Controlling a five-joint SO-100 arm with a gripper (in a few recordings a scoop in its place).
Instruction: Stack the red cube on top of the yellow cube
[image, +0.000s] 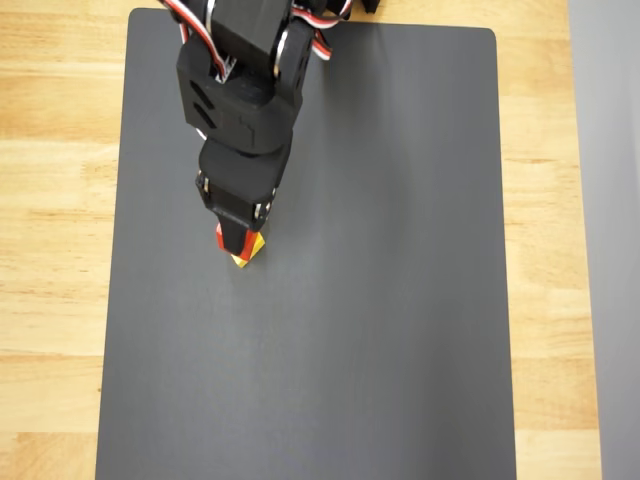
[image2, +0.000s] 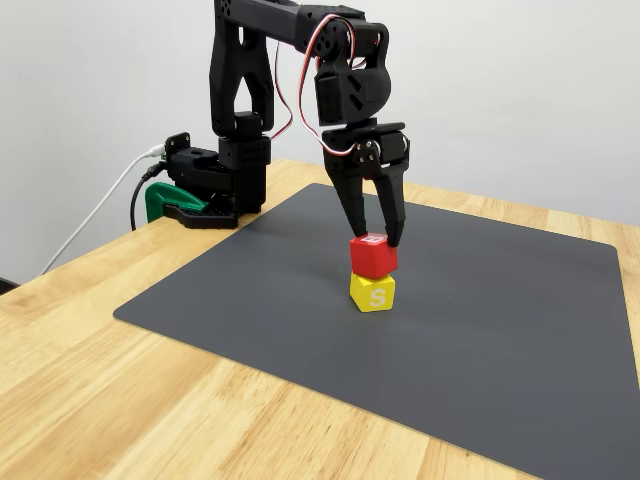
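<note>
Matte grey mat (image2: 480, 330) bears red cube (image2: 373, 255) atop yellow cube (image2: 373, 292).

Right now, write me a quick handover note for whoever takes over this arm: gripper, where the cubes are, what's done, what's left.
Gripper: closed around the red cube, fingers pointing down on either side of it.
Red cube: sitting on top of the yellow cube, turned a little relative to it in the fixed view.
Yellow cube: on the dark mat, near the middle; it shows a white letter on its front face.
Done: red cube brought onto the yellow cube.
Left: open the gripper, lift clear, check the stack stands.
</note>
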